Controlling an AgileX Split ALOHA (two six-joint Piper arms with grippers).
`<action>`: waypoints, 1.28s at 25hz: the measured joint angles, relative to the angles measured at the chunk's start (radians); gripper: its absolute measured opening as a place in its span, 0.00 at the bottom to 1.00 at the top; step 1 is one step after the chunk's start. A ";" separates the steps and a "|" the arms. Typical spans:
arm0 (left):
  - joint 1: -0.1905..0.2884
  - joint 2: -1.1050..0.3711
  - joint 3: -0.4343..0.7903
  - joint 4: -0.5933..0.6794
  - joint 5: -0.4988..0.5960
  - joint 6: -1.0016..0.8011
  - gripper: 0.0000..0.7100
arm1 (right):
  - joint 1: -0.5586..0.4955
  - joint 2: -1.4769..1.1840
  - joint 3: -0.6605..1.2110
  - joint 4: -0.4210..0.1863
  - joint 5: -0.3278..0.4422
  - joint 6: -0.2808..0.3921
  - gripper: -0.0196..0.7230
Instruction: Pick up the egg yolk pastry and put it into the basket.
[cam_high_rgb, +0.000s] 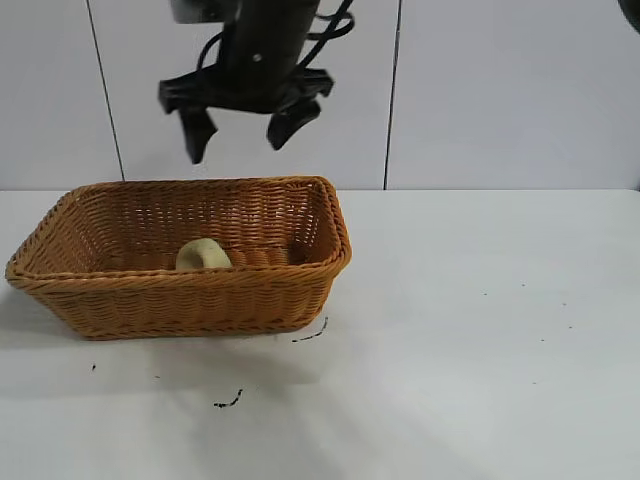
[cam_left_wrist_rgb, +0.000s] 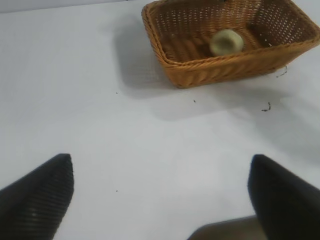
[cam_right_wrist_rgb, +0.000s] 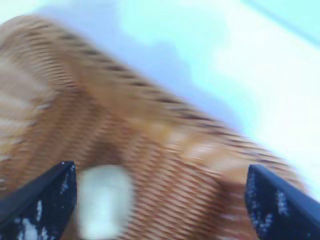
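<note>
Wicker basket (cam_high_rgb: 110, 300) holds the egg yolk pastry (cam_high_rgb: 203, 255); right pincer (cam_high_rgb: 245, 128) above, open.

Counting one basket (cam_high_rgb: 180, 290), one egg yolk pastry (cam_high_rgb: 203, 255) inside it, one white counter (cam_high_rgb: 480, 340). Two pincers total: right pincer (cam_high_rgb: 243, 135) above the basket, left pincer (cam_left_wrist_rgb: 160, 192) over bare counter, both spread wide.
</note>
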 joint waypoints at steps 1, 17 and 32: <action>0.000 0.000 0.000 0.000 0.000 0.000 0.98 | -0.036 0.000 -0.005 0.000 0.019 0.000 0.88; 0.000 0.000 0.000 0.000 0.000 0.000 0.98 | -0.442 -0.001 -0.006 -0.020 0.175 -0.049 0.88; 0.000 0.000 0.000 0.000 0.000 0.000 0.98 | -0.471 -0.498 0.500 -0.062 0.176 -0.049 0.88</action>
